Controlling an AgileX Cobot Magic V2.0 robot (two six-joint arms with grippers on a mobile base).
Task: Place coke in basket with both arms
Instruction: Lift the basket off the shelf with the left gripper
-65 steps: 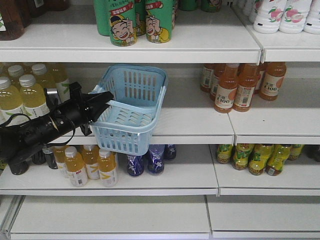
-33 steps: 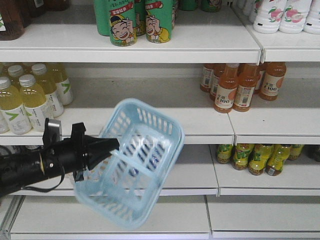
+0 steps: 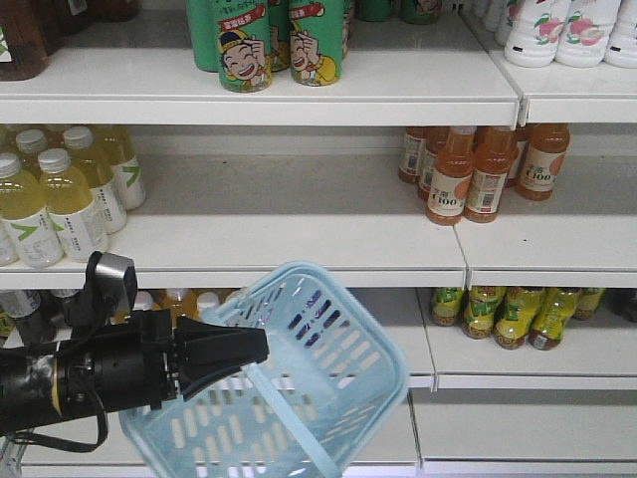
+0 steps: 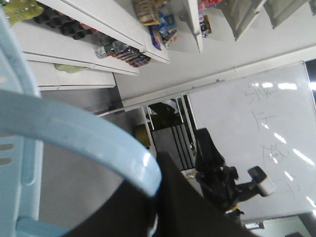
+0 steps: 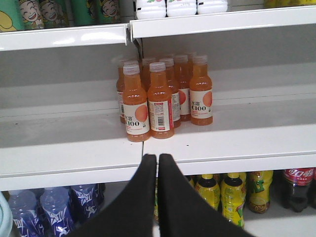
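Observation:
My left gripper (image 3: pixel 254 351) is shut on the rim of the pale blue basket (image 3: pixel 328 388). It holds the basket tilted in the air in front of the lower shelves. In the left wrist view a pale blue bar of the basket (image 4: pixel 74 126) runs between the black fingers of the left gripper (image 4: pixel 154 170). My right gripper (image 5: pixel 157 157) is shut and empty, pointing at the shelf edge below the orange bottles. A coke (image 5: pixel 298 187) with a red label stands on the lower shelf at the far right of the right wrist view. Its cap is hidden by the shelf.
Orange juice bottles (image 3: pixel 468 174) stand on the middle shelf at the right, also in the right wrist view (image 5: pixel 158 98). Pale yellow bottles (image 3: pixel 60 194) stand at the left. Green cans (image 3: pixel 279 40) are on top. Yellow-green bottles (image 3: pixel 518 314) and blue bottles (image 5: pixel 54 207) fill the lower shelf.
My left gripper has lifted the basket off the middle shelf and carried it to the right, toward the camera. The basket has tilted.

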